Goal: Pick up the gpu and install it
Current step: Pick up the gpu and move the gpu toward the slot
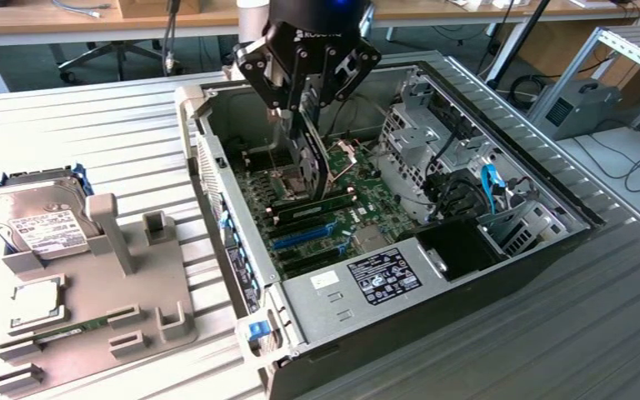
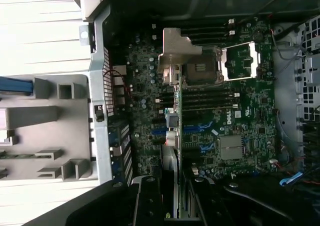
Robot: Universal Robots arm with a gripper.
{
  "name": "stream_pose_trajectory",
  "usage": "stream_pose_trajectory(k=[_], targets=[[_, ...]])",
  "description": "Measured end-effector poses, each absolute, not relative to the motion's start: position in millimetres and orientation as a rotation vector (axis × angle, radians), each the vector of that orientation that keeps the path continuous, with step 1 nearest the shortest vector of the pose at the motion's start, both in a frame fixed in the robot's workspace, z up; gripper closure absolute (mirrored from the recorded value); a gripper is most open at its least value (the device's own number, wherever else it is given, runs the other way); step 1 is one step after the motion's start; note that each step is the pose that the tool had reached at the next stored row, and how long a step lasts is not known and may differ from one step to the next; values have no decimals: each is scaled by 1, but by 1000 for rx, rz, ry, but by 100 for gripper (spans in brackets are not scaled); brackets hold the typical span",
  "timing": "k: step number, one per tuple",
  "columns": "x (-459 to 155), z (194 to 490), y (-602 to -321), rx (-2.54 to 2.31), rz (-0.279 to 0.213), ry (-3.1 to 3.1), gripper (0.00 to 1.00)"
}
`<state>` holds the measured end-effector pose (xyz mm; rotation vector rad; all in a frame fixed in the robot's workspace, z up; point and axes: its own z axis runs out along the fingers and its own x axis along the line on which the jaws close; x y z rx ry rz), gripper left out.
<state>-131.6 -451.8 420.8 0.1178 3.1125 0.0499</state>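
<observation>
Gripper (image 1: 307, 108) closed on the gpu (image 1: 312, 162), pinching its top edge. Card hanging edge-down inside the open case (image 1: 217, 142), over the motherboard (image 1: 359, 187), still well above the blue slots (image 1: 297, 238). Not touching yet.

Risks, as judged from here:
- Looks slightly tilted in the grip, so could meet the slot skewed and jam or stress the connector.
- Silver bracket (image 2: 171, 121) still well away from the rear wall of the case, but could later snag on the slot opening.
- Raised socket cover (image 2: 177, 48) just beside the card, so any sideways drift could clip it.
- Thin pinch on a flat card, so could slip under insertion force.

Surface: ribbed metal worktop (image 1: 87, 125). Case near the middle. Grey fixture (image 1: 142, 292) towards the edge at the exterior view's left, hard drive (image 1: 42, 225) propped in it.

Room: wooden desks (image 1: 64, 17) beyond the far edge, office chair base (image 1: 97, 58) below, aluminium frame (image 1: 632, 50) and loose floor cables at the exterior view's right.
</observation>
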Motion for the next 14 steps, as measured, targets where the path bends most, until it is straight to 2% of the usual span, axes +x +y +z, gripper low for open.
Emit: stream_pose_trajectory(k=[14], targets=[[-119, 416, -452, 118, 50, 3112, 74]])
